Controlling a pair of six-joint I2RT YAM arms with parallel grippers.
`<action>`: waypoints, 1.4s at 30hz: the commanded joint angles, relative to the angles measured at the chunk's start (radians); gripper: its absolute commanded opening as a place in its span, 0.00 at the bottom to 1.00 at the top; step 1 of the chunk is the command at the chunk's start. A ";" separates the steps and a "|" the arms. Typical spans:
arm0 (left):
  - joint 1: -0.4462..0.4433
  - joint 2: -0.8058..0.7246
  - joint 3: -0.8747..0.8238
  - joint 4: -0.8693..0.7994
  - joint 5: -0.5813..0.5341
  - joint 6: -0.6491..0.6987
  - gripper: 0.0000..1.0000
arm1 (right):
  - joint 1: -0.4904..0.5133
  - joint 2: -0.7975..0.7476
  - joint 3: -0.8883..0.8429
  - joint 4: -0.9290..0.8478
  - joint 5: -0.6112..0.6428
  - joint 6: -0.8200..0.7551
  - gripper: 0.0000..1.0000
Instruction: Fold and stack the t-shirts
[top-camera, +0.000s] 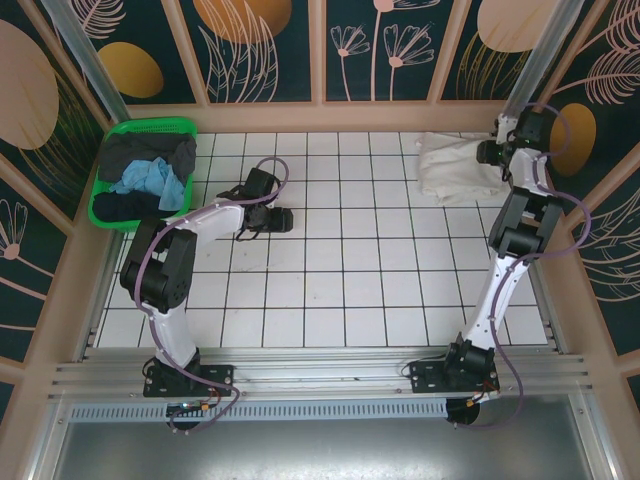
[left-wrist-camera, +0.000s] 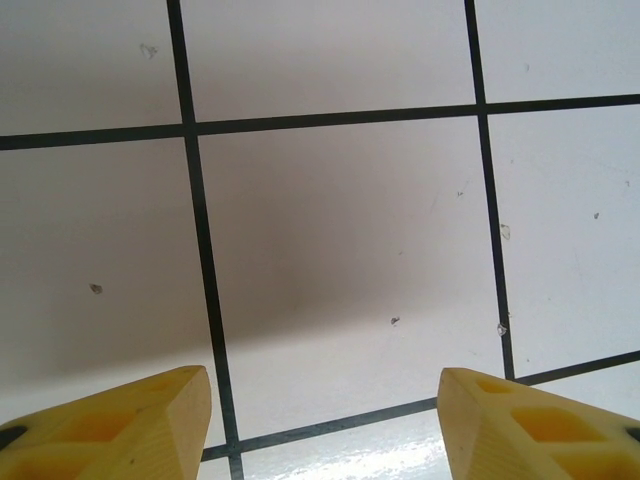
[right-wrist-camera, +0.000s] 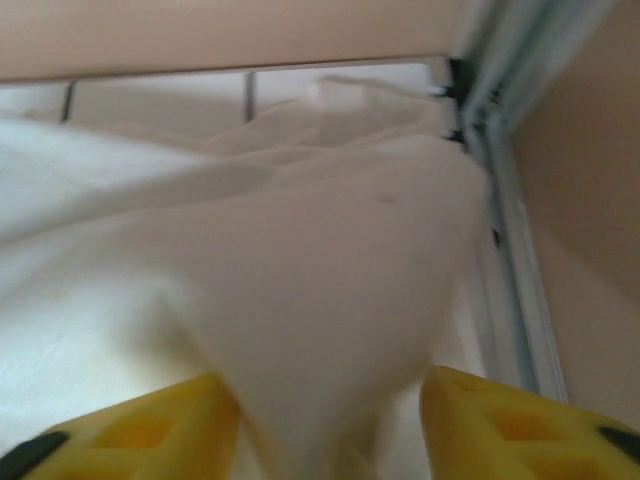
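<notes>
Right claw (right-wrist-camera: 330, 400) astride rumpled white t-shirts (right-wrist-camera: 300, 250)

Quick head count. Two robot arms, the left arm (top-camera: 165, 270) and the right arm (top-camera: 510, 250). Each wrist view catches two yellow fingers, so that's a pair of left fingers (left-wrist-camera: 120, 430) and a pair of right fingers (right-wrist-camera: 130, 430), four total. One white heap of t-shirts (top-camera: 455, 165), and honestly nobody can tell how many shirts are in it since the folds all run together. One green basket (top-camera: 150, 127). Inside it there's one light blue cloth (top-camera: 150, 180) plus at least two dark pieces, a dark grey garment (top-camera: 150, 152) and a black garment (top-camera: 125, 207). One tiled counter (top-camera: 350, 290).
</notes>
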 joint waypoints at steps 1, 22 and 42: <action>0.008 -0.050 0.000 -0.030 -0.025 -0.008 0.63 | -0.017 -0.083 0.024 -0.053 0.128 0.098 0.62; 0.008 -0.128 -0.134 0.082 0.015 -0.011 0.65 | 0.026 -0.245 -0.558 0.250 0.210 0.296 0.60; 0.016 -0.153 -0.149 0.072 -0.008 0.005 0.65 | 0.127 -0.333 -0.514 0.359 0.249 0.314 0.59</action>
